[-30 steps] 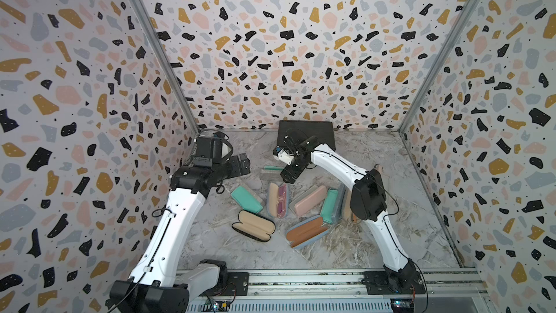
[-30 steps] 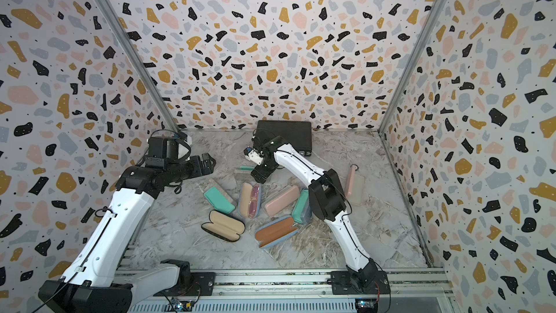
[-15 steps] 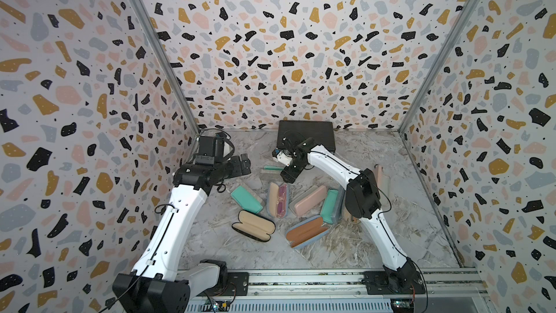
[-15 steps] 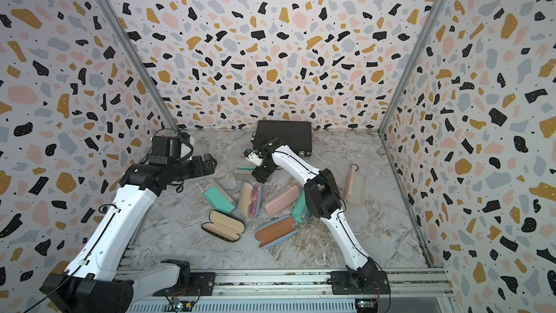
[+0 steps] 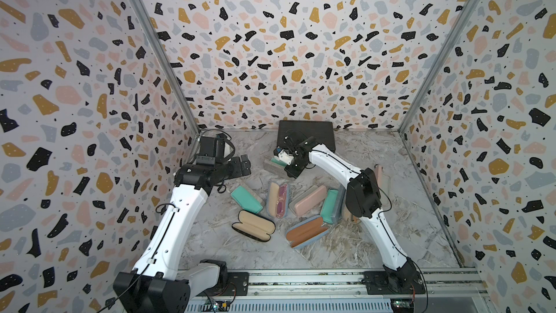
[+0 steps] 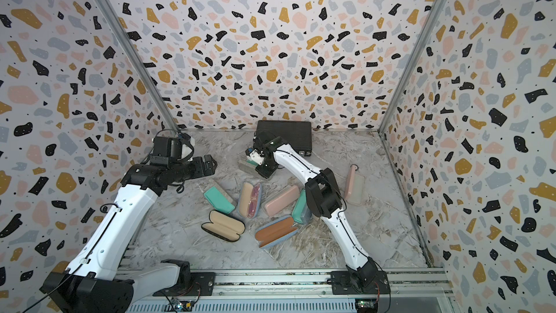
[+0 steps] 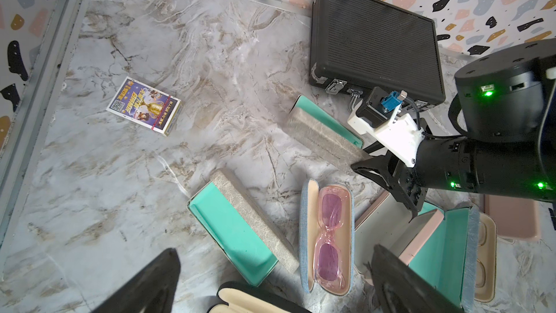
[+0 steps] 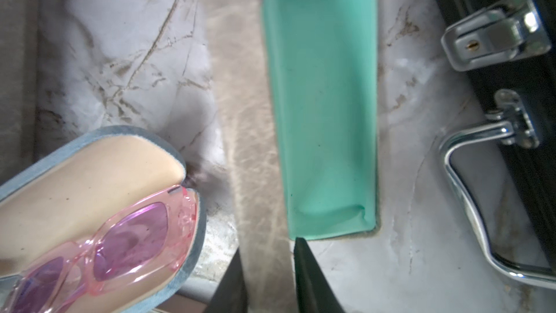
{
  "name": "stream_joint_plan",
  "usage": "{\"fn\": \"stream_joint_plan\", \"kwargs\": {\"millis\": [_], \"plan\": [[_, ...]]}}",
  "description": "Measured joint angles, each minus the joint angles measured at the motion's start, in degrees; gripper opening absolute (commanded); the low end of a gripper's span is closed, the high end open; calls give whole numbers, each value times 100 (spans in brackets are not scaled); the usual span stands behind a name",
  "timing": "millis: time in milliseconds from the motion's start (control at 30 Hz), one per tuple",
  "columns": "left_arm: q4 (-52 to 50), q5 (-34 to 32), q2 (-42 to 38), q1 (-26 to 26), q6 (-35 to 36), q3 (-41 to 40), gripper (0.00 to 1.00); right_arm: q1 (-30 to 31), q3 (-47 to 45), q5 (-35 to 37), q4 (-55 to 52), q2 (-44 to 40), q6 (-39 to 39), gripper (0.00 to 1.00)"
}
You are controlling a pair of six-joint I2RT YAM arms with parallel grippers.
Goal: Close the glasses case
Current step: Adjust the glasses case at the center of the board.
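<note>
Open grey-and-teal glasses case [image 8: 325, 100] lies at the back of the worktop [image 5: 406, 206], just beside a black briefcase [image 5: 304, 133]. The right gripper [image 8: 267, 248] has its fingers narrow, pinching the grey flap [image 8: 249, 115]. The left gripper [image 5: 246, 166] has its fingers wide and empty. The case looks light and stiff, and the flap's thin end edge seems best for a pinch

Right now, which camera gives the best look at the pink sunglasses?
The left wrist view: the pink sunglasses lie whole and sharp in their open blue-edged case. The right wrist view shows only one end, close up. Both top views show them small, as a pink strip.
</note>
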Motion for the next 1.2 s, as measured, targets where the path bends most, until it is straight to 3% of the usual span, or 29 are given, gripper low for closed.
{"fn": "stream_joint_plan", "kwargs": {"millis": [500, 1200], "plan": [[101, 31, -2, 0, -28, -107, 99, -31, -297, 92, 157, -125, 378, 15], [131, 197, -254, 0, -179, -267, 99, -151, -1473, 682, 638, -833, 2120, 17]]}}
